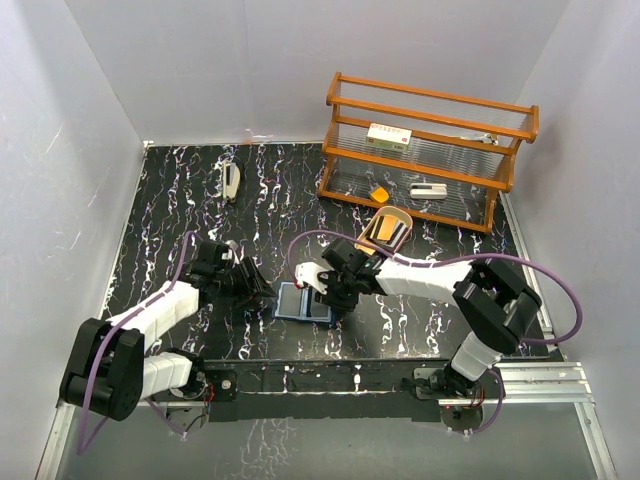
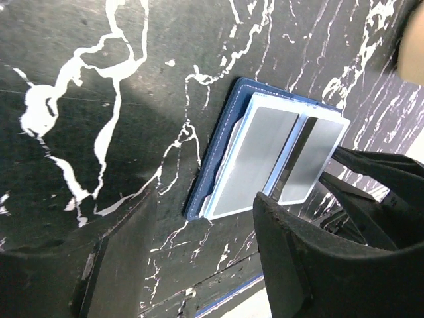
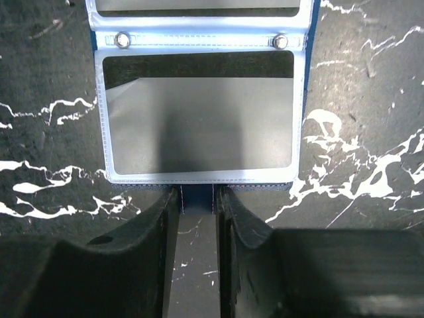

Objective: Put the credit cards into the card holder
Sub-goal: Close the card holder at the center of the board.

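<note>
The card holder [image 1: 303,301] lies open on the black marbled table, navy outside with pale clear pockets showing grey. It also shows in the left wrist view [image 2: 265,156] and the right wrist view [image 3: 199,119]. My right gripper [image 1: 332,297] is at its right edge. In the right wrist view its narrowly set jaws [image 3: 197,197] close on the navy snap tab [image 3: 197,200]. My left gripper [image 1: 262,290] is open and empty just left of the holder, its tips [image 2: 199,265] over bare table. Credit cards [image 1: 386,231], orange and dark, stand in a gold oval tray [image 1: 400,215] behind.
A wooden rack [image 1: 425,150] with a small box, an orange item and a white item stands at the back right. A white stapler-like object [image 1: 231,182] lies at the back left. Grey walls close in the table on three sides.
</note>
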Controlling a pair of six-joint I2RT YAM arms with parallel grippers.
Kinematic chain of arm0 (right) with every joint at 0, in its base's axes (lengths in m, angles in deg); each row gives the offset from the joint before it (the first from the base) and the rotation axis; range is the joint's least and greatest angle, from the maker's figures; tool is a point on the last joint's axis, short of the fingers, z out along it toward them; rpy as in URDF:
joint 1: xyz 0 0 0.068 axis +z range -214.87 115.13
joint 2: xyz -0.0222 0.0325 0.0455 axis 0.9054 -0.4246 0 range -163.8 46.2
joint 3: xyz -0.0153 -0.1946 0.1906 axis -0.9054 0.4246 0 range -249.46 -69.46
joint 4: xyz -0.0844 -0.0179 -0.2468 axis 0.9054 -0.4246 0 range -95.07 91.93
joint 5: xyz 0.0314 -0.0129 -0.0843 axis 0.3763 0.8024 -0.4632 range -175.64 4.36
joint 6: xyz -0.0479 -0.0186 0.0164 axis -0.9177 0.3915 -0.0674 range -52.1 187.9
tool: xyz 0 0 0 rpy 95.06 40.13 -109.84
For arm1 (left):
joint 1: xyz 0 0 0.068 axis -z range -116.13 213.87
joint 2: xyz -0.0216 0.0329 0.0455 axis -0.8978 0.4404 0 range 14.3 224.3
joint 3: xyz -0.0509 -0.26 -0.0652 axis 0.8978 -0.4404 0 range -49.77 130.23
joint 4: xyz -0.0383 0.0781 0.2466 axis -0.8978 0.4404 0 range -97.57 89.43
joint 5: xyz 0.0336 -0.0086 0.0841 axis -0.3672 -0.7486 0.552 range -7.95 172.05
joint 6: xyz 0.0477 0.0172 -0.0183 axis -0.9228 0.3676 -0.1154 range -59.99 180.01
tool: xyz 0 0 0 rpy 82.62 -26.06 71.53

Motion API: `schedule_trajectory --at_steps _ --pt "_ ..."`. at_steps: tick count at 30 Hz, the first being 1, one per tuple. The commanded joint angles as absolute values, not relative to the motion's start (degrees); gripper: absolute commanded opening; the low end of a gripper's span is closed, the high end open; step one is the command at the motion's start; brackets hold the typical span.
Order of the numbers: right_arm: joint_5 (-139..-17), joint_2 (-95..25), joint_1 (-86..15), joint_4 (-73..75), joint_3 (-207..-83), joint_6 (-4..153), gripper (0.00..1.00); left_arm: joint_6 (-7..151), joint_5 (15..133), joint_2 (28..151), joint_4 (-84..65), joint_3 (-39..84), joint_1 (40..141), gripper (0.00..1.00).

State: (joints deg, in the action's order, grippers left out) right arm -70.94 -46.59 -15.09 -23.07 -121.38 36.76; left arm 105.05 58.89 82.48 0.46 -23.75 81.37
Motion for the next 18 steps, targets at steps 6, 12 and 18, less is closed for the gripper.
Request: schedule_trajectory --at_steps 6,12,18 --pt "-70.54 -47.32 -12.38 -12.24 -121.55 40.51 0.05 102.15 60.89 81.50 5.65 -21.44 80.22 0.65" --pt "-71.14 -46.51 -12.20 -6.62 -120.50 42.28 0.01 102.76 60.19 83.48 2.80 -22.74 80.14 0.66" --pt "-71.65 -44.45 -12.20 1.47 -116.74 45.68 0.01 106.03 54.84 82.95 -3.00 -25.26 80.14 0.65"
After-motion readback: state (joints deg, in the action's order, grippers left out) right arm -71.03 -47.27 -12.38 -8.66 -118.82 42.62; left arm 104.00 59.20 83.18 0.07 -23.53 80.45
